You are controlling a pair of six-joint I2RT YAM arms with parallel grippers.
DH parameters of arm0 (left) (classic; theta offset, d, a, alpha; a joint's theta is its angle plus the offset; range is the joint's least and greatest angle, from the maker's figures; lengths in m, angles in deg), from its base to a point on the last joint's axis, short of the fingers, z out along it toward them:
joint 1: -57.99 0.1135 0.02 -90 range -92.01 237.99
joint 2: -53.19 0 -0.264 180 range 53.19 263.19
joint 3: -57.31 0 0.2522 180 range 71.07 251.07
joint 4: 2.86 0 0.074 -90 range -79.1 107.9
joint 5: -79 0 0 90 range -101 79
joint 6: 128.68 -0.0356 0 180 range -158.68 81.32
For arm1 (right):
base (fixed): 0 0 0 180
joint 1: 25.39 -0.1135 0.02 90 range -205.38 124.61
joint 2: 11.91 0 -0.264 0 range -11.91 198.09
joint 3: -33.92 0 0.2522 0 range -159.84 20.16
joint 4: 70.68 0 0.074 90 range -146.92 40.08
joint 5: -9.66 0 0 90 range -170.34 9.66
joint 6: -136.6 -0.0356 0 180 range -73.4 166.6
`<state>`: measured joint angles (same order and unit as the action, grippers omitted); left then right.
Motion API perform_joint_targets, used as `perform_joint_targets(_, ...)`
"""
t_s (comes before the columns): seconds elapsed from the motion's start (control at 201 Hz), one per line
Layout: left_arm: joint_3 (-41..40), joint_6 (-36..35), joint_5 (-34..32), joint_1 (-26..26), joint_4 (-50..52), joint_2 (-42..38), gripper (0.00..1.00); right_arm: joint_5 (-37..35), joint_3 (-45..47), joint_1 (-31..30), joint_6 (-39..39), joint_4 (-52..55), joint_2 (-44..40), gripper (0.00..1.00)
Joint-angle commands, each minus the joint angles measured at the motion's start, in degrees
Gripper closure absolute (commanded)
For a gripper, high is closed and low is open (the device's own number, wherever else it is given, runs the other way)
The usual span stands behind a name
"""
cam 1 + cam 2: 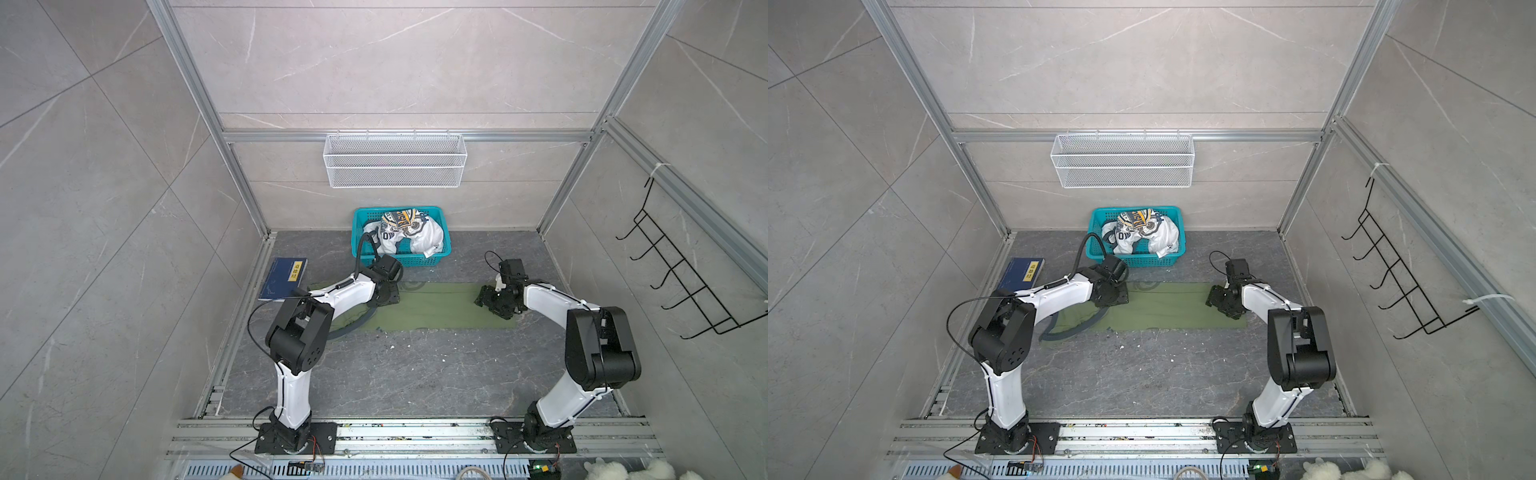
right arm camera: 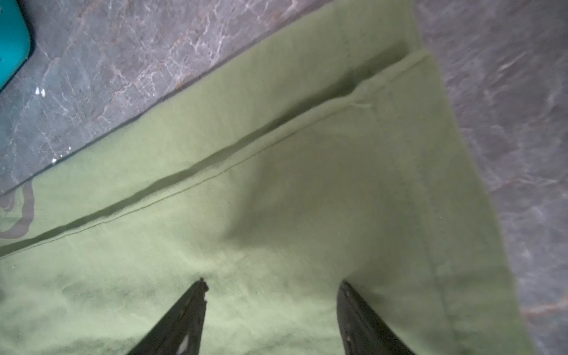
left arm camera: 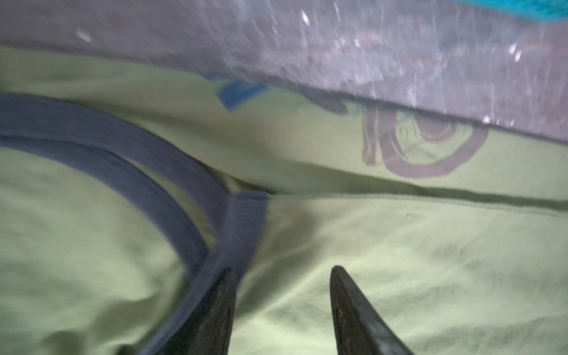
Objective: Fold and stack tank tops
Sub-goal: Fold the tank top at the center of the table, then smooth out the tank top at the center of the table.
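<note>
The olive green tank top (image 1: 432,309) (image 1: 1167,309) lies flat on the dark table as a long folded strip. Its dark armhole trim (image 1: 345,328) (image 3: 239,221) curves at the left end. My left gripper (image 1: 384,297) (image 1: 1111,295) (image 3: 282,270) hovers low over that end, beside the trim, open, with only flat cloth under it. Over the strip's right end, my right gripper (image 1: 488,299) (image 1: 1219,301) (image 2: 273,282) is also open, with nothing between its fingers. The white tank top (image 1: 428,239) (image 1: 1167,237) sits crumpled in the teal basket, badge print upward.
The teal basket (image 1: 415,262) (image 1: 1150,261) stands at the back of the table, just behind the green strip. A blue book (image 1: 284,277) (image 1: 1021,273) lies at the back left. A white wire basket (image 1: 395,160) hangs on the rear wall, a black hook rack (image 1: 681,282) on the right wall.
</note>
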<state>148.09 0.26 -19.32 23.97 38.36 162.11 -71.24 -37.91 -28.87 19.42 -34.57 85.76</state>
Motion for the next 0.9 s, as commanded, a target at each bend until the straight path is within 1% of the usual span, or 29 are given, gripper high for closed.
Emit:
perform_joint_targets(0.0,-5.2,0.2,-6.9,0.3,7.6,-13.3,0.46,0.7,1.0,-0.1,0.4,-1.7,-1.2,0.30)
perform_joint_targets(0.065,-9.9,3.1,-10.7,0.3,12.5,-20.7,0.45,0.8,1.7,-0.1,0.6,-1.7,-1.8,0.30)
perform_joint_targets(0.149,-18.8,7.0,-12.1,0.3,14.3,-31.8,0.43,1.2,2.6,-0.1,0.6,-1.9,-2.7,0.30)
perform_joint_targets(0.204,-23.2,9.0,-13.6,0.4,16.8,-37.4,0.41,1.4,3.6,-0.1,0.5,-2.5,-3.6,0.29)
perform_joint_targets(0.284,-27.6,10.6,-14.3,1.9,20.0,-42.8,0.38,1.1,4.1,-0.1,0.3,-2.6,-4.0,0.27)
perform_joint_targets(0.368,-31.2,10.4,-13.4,4.5,19.9,-45.5,0.37,1.9,4.2,-0.1,0.3,-3.0,-4.2,0.27)
perform_joint_targets(0.443,-32.4,9.6,-15.2,6.4,20.4,-45.2,0.37,2.7,4.3,-0.2,0.0,-3.2,-4.0,0.27)
perform_joint_targets(0.503,-32.9,8.4,-15.4,8.0,19.4,-43.8,0.37,3.0,4.3,-0.1,-0.1,-3.4,-3.9,0.27)
perform_joint_targets(0.587,-34.2,6.0,-12.2,11.3,15.7,-41.1,0.39,3.2,4.4,-0.1,0.0,-3.4,-3.9,0.27)
perform_joint_targets(0.727,-34.7,2.9,-10.2,14.9,11.1,-35.7,0.38,3.5,4.7,0.0,0.1,-3.5,-4.6,0.27)
perform_joint_targets(0.786,-34.3,1.2,-8.7,15.9,9.1,-34.4,0.38,3.8,4.7,0.0,0.1,-3.5,-4.8,0.27)
perform_joint_targets(0.846,-34.2,0.3,-8.5,16.4,7.1,-33.7,0.38,4.0,4.8,-0.1,0.1,-3.6,-4.9,0.27)
perform_joint_targets(0.891,-34.1,-0.6,-7.5,17.0,5.8,-33.0,0.41,4.1,4.7,-0.1,0.1,-3.7,-4.9,0.27)
